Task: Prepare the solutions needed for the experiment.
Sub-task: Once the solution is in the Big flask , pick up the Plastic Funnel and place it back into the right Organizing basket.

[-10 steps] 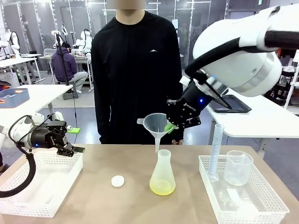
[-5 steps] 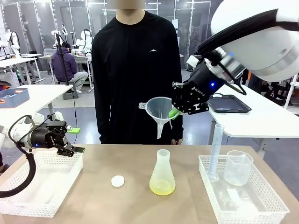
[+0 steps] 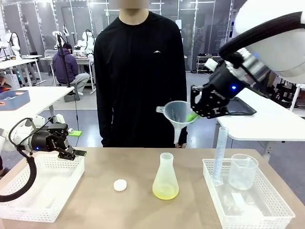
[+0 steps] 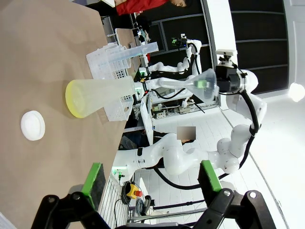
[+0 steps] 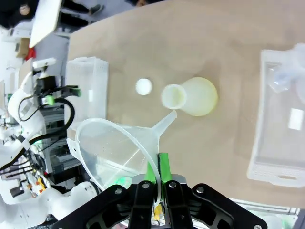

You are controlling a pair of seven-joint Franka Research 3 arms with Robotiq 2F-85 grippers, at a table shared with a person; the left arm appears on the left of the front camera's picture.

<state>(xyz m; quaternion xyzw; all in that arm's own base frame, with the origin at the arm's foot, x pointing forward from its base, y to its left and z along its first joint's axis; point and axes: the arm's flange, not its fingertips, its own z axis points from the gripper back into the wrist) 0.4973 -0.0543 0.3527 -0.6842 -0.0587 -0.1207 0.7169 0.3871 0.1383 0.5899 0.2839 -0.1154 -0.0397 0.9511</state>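
The solutions (image 3: 166,192) come to one shallow layer of clear, pale yellow-green liquid, rather like weak lemonade, lying level across the wide bottom of a clear conical flask (image 3: 166,168). The flask stands upright on the table (image 3: 128,164), near the middle, with its narrow neck open at the top. The liquid fills just the broad base and sits well below the neck. Seen from above, it reads as a pale yellow disc beside the flask's mouth.

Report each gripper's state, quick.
Left gripper: open, holding nothing.
Right gripper: closed on the rim of the clear funnel, held up above the table.
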